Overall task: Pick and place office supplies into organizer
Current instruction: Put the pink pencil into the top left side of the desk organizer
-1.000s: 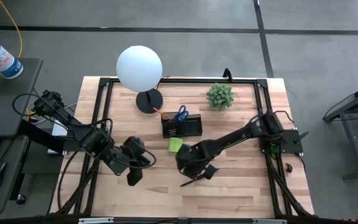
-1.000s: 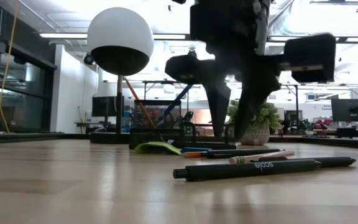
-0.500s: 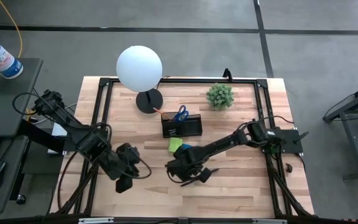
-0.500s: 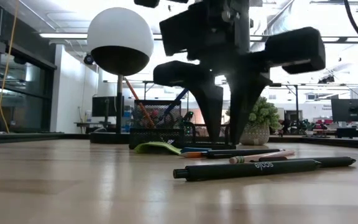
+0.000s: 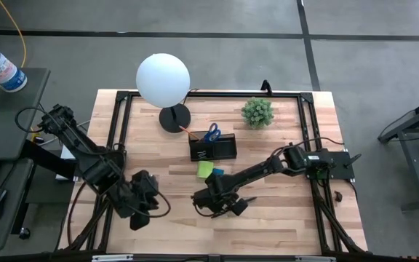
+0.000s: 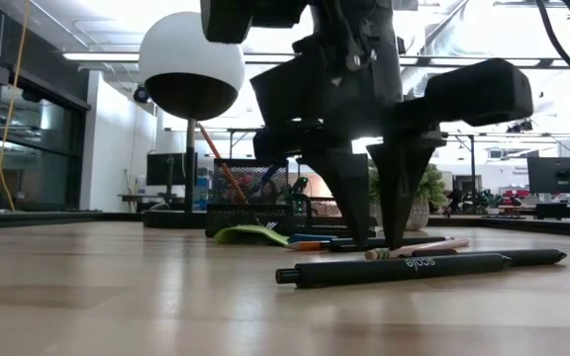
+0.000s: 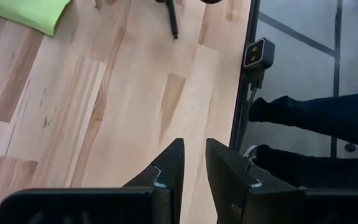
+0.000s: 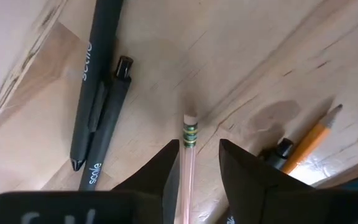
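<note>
The pink pencil (image 8: 189, 163) is lying flat on the counter (image 5: 282, 218), low and centre in the high view, running lengthwise between the two fingers of the right gripper (image 8: 194, 163). Its banded eraser end is projecting just past the fingertips. Judged from its form, it is light, stiff and round, so it is likely to roll or pivot if taken near one end; the mid-shaft is the safer place to take hold. The right jaws are standing open astride the shaft and are not yet gripping it.

Two black pens (image 8: 98, 93) are lying side by side to the left of the pencil in the right wrist view, and an orange pencil (image 8: 316, 138) is lying at the right edge.

The organizer (image 5: 213, 148) is standing above centre in the high view, well apart from the pencil.

The left gripper (image 7: 193, 168) is waiting at lower left, jaws nearly closed and holding nothing.
</note>
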Motion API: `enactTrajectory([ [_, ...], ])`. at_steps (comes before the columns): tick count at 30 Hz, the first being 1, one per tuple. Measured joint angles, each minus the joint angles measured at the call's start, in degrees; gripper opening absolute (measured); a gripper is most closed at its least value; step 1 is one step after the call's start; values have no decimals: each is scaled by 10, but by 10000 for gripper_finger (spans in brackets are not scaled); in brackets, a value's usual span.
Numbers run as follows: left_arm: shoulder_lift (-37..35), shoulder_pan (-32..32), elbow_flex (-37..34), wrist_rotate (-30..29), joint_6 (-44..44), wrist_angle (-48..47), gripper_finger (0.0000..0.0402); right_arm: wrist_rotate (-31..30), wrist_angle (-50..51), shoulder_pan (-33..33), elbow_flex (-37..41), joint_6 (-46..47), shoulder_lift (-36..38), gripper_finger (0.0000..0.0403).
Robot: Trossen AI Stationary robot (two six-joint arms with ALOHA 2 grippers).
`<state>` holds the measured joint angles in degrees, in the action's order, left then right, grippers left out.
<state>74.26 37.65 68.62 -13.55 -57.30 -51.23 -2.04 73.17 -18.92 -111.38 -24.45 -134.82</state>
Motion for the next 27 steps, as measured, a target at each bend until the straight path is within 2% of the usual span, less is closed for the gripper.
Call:
enactTrajectory([
  [22, 0, -1, 0, -21, 0, 0, 56, 21, -30, -8, 0, 5, -1, 103],
  [27, 0, -1, 0, -21, 0, 0, 56, 24, -35, -8, 0, 5, -5, 93],
])
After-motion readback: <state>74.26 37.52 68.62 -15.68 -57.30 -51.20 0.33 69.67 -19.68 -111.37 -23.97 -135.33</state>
